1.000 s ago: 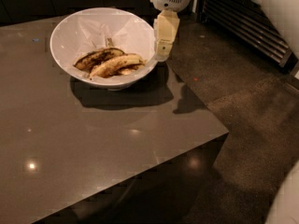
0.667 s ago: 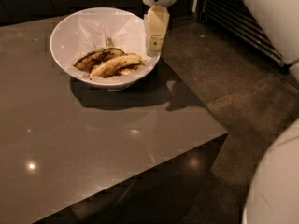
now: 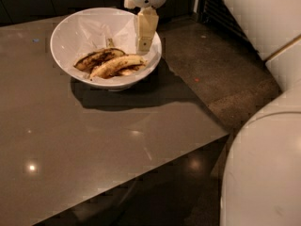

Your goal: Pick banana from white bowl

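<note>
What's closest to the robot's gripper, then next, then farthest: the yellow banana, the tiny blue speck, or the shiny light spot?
The gripper hangs over the right rim of the white bowl.
1. banana, just below it in the bowl.
2. blue speck, on the table left of the bowl.
3. light spot, on the table's near left.

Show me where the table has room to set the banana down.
Bare: the table in front of the white bowl to its near edge, and left of the bowl. Crowded: inside the bowl, where the banana, a darker banana and the hand at the right rim sit close.
</note>
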